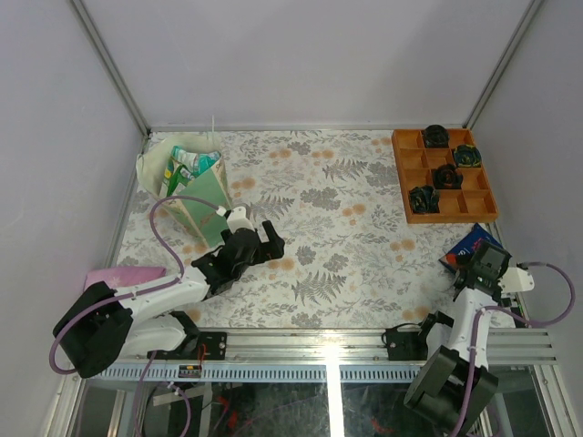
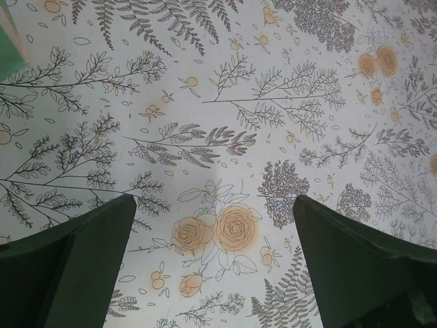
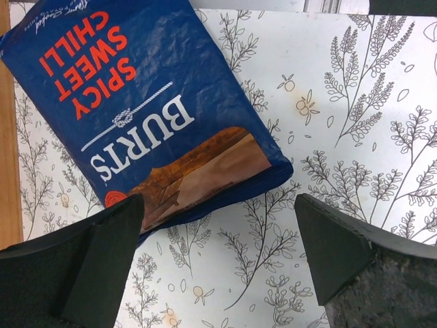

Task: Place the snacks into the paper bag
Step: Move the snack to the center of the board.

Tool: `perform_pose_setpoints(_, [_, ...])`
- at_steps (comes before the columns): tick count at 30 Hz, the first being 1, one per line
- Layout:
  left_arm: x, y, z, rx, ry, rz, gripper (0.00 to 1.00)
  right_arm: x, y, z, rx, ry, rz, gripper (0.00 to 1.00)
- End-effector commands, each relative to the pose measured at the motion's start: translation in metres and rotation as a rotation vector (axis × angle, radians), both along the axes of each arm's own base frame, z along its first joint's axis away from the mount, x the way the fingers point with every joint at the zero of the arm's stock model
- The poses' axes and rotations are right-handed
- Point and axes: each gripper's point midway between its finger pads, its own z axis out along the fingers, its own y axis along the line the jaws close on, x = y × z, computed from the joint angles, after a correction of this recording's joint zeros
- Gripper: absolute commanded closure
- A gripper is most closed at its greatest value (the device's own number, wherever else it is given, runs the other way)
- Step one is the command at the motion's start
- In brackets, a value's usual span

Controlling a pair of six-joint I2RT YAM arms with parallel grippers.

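The right claw (image 3: 217, 205) hovers over crisps (image 3: 150, 109), tray (image 3: 7, 137) just beside.
Both claws wide open, empty; left claw (image 2: 213, 205) near bag (image 1: 202, 202).

A robot lab test cell: plain white panels (image 1: 301, 55) on aluminium posts (image 1: 107, 64) box in a floral-covered counter (image 1: 346, 273), and a left arm (image 1: 155, 293) and right arm (image 1: 475, 305) are bolted to a metal rail (image 1: 301, 344) at its near edge.

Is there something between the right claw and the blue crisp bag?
Nothing visible. The right claw hangs open over the crisp bag at its edge, and the bag lies flat on the tablecloth with nothing on top.
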Motion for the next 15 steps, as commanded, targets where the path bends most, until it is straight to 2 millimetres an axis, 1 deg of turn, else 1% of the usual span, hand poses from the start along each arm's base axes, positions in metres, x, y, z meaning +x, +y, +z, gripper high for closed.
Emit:
perform_pose_setpoints(1, [0.007,-0.004,0.013,-0.033,-0.044,0.001,0.00,0.011,-0.004,0.003,0.004,-0.095,-0.012,0.01])
perform_pose_setpoints(4, [0.006,-0.004,0.012,-0.033,-0.043,0.001,0.00,0.010,-0.005,-0.003,0.024,-0.109,-0.033,0.05])
perform_pose_setpoints(8, [0.007,-0.004,0.014,-0.036,-0.047,0.002,0.00,0.007,-0.005,-0.012,0.058,-0.104,-0.077,0.06])
perform_pose_setpoints(13, [0.007,-0.004,0.013,-0.038,-0.046,0.001,0.00,0.002,-0.013,-0.010,0.031,-0.108,-0.128,0.12])
perform_pose_setpoints(15, [0.007,-0.004,0.014,-0.038,-0.047,0.000,0.00,0.000,-0.016,-0.010,0.017,-0.107,-0.140,0.15])
